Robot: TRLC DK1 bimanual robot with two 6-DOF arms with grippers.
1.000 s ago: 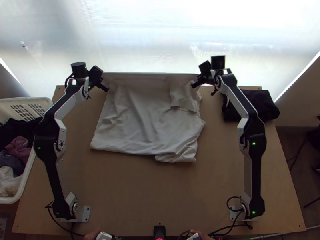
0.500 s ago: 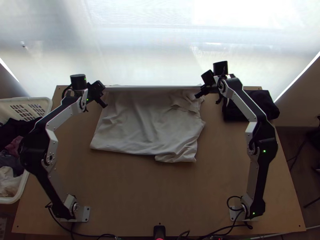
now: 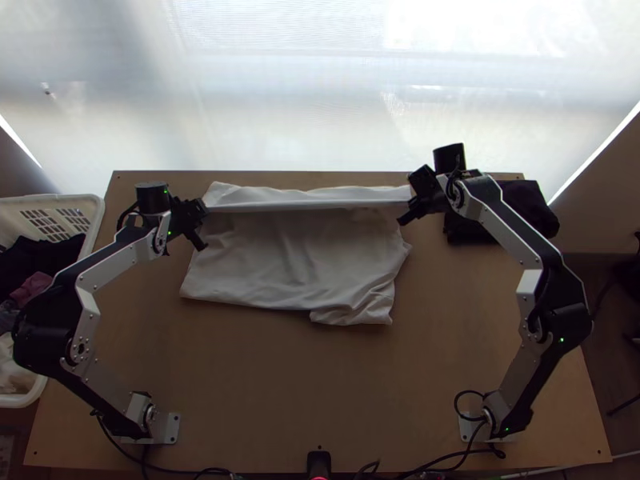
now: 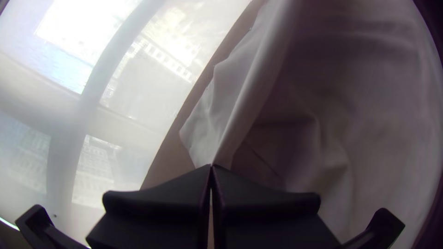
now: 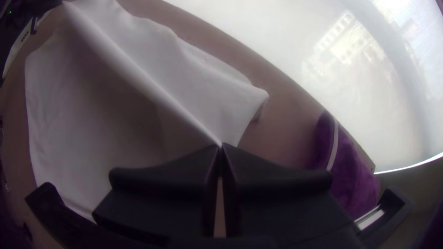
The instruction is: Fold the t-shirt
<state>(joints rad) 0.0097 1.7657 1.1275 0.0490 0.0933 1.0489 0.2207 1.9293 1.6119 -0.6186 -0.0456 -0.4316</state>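
Holding the far part of the t-shirt (image 3: 296,256), your left end effector (image 3: 204,210) was pinched narrow, its two fingers meeting at the tips on the left end of a raised ridge of cloth. Your right end effector (image 3: 411,202) was just as narrow, its fingertips together on the right end of the same ridge, so you had the cloth drawn fairly straight between the two.

The pale t-shirt lay in the far middle of the surface (image 3: 320,400). Its nearer part was spread with soft wrinkles, with a loose, bunched bit at the near right corner; past the ridge, a strip of cloth ran toward the surface's far edge.

Compared with the earlier frames, you had brought both end effectors nearer and lower in the top view, the ridge coming with them from beyond the surface's far edge to well inside it. The far strip had come into sight behind the ridge, and the sleeve-like flap you could see at the far right had gone under it. The near edge of the shirt had stayed put.

To the far right sat a dark folded cloth (image 3: 524,210), and to the left stood a white basket (image 3: 94,210) with clothes in it.
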